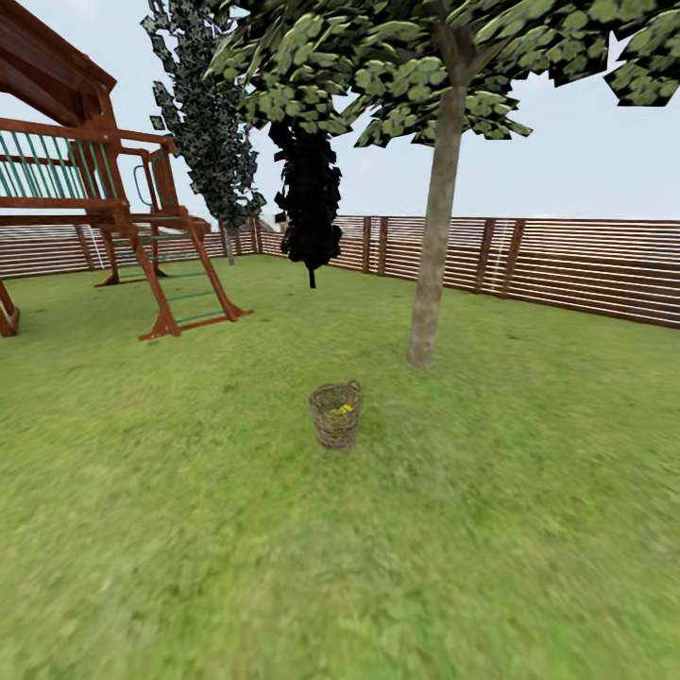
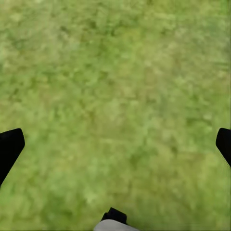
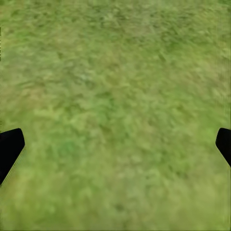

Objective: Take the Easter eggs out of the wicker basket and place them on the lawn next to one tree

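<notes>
Lawn (image 1: 189,529): flat mottled green grass, fills the yard out to the slat fence (image 1: 586,269). Directly on it: wicker basket (image 1: 335,416) upright near centre, yellow showing inside; tree (image 1: 430,283) trunk rooted at 1 o'clock from the basket, near but not touching; play tower (image 1: 142,236) legs planted at 10 o'clock, well apart; dark conifer (image 1: 310,203) at 12 o'clock by the fence. Both wrist views: bare grass (image 2: 115,96), same (image 3: 115,96).

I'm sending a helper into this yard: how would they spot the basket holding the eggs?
Find the tall tree with the pale straight trunk, in front of the slatted fence. On the lawn just in front of its base, slightly left, stands the wicker basket. It is the only small woven brown thing on the grass, with yellow showing inside.
</notes>
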